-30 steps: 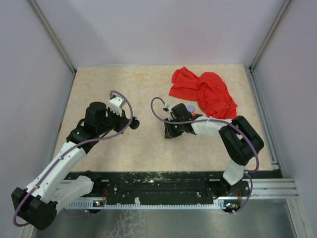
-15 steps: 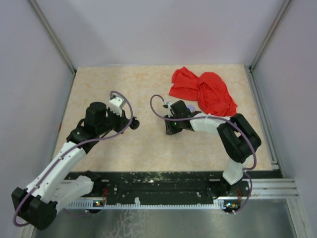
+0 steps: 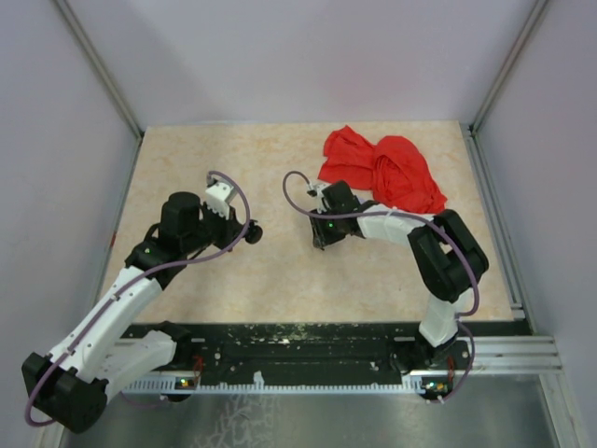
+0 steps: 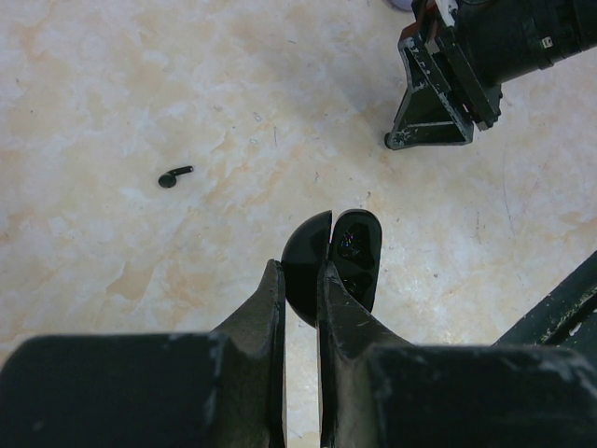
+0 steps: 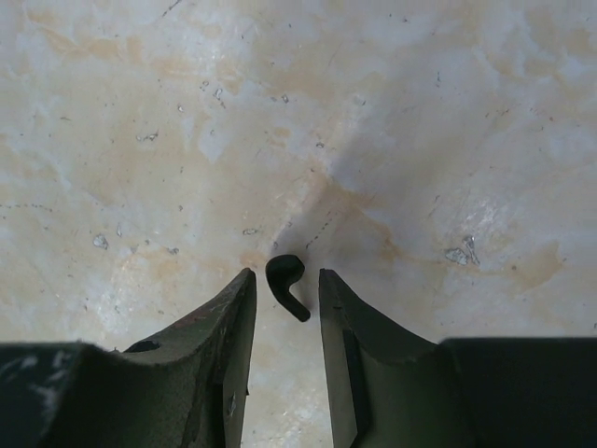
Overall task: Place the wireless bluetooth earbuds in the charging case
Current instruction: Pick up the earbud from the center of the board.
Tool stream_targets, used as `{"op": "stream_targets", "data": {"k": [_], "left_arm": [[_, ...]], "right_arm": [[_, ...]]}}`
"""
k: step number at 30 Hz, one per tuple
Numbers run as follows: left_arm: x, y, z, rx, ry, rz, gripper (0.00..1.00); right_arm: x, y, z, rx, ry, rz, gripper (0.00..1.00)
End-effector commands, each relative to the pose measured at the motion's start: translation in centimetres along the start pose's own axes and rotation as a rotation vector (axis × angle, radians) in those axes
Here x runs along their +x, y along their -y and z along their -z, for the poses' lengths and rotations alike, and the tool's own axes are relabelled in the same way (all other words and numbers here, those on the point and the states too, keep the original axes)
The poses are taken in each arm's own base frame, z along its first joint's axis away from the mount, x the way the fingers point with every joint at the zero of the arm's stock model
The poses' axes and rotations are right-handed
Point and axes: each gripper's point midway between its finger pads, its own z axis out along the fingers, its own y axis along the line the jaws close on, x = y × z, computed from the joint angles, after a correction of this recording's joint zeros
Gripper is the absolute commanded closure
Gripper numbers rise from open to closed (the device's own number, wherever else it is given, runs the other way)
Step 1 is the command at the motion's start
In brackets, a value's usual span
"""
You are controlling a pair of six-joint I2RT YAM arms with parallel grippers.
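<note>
Nearby, a crumpled red cloth (image 3: 384,175) at the far right of the beige table (image 3: 187,159), just behind the right arm's wrist and apart from both grippers. Toward the middle, left gripper (image 4: 300,273) and right gripper (image 5: 284,285) facing each other, near but not touching. Pinches the charging case (image 4: 347,254) between the left fingers (image 4: 266,317), jaws closed tight on it, at the table's centre-left. Shows that case hinged open in two black halves: one a plain rounded shell, the other turned up toward the wrist camera with dark, glossy hollows. Has the first earbud (image 4: 173,175), black and stemmed, lying alone on the bare surface off to one side of the case, well apart from it and from either gripper. Straddles the second earbud (image 5: 283,275) with the right fingers (image 5: 229,327), tips down at the surface, jaws narrowly apart with a slim gap on each side. Second earbud flat on the table between those fingers, touched by neither, as far as the wrist view tells. Both earbuds outside the case.
</note>
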Motion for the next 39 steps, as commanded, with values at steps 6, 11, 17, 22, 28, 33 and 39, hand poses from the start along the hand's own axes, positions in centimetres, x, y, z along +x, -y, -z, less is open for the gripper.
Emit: {"op": "stream_targets", "data": {"k": [6,11,17,22,28,33,39], "left_arm": [[-0.2,0.2,0.2,0.015,0.014,-0.001,0.97],[-0.2,0.3,0.2,0.018,0.011,-0.001,0.97],[-0.2,0.3,0.2,0.02,0.011,-0.001,0.97],[-0.2,0.3,0.2,0.02,0.011,0.001,0.97],[-0.1,0.3,0.1,0.023,0.006,0.002,0.97],[0.0,0.5,0.1,0.035,0.005,0.002,0.97],[0.0,1.5,-0.1,0.099,-0.001,-0.016,1.0]], "right_arm": [[-1.5,-0.2,0.0,0.067,-0.057,0.13,0.65],[-1.3,-0.4,-0.2,0.106,-0.091,0.164,0.66],[-1.3,-0.3,-0.3,0.138,-0.106,0.188,0.71],[-1.0,-0.5,-0.7,0.143,-0.126,0.204,0.73],[-0.6,-0.5,-0.9,0.161,-0.147,0.22,0.76],[-0.6,-0.6,-0.7,0.159,-0.144,0.223,0.82],[-2.3,-1.9,0.4,0.105,-0.058,0.235,0.82]]}}
